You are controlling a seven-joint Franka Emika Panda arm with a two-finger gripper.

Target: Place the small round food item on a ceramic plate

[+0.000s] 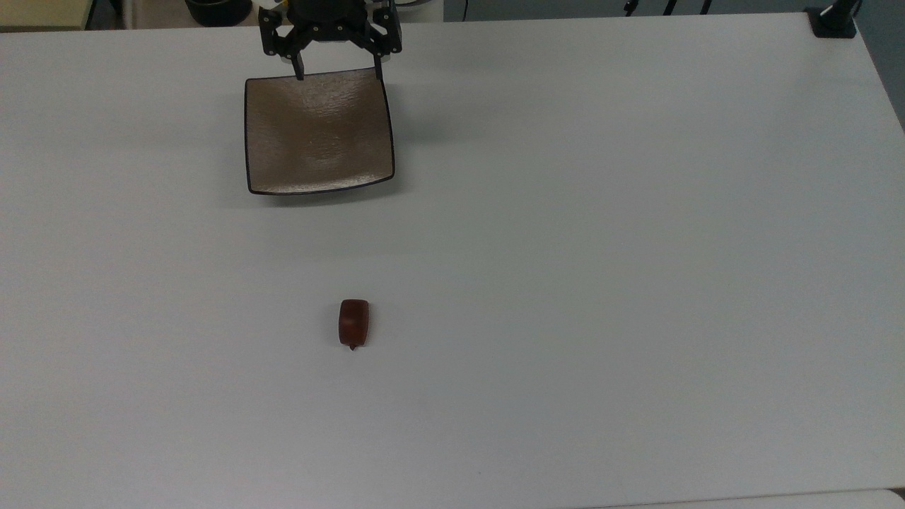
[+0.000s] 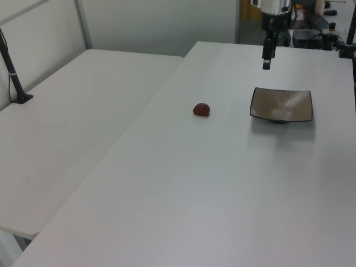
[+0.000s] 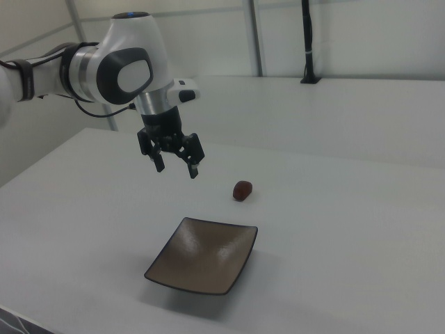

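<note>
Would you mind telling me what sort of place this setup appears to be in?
Most likely a robotics lab or test bench. A white robot arm hangs its open hand over a bare white table carrying just a square brown plate and a small reddish food item; a plain partition wall stands behind.

The ceramic plate (image 3: pixel 203 258) near the table's edge is glossy brown with faint streaked texture and a thin black rim. The table (image 1: pixel 565 283) is smooth, matt white. The small round food item (image 1: pixel 353 323) looks smooth, faintly shiny reddish-brown. The gripper (image 3: pixel 176 165) is matt black.
</note>
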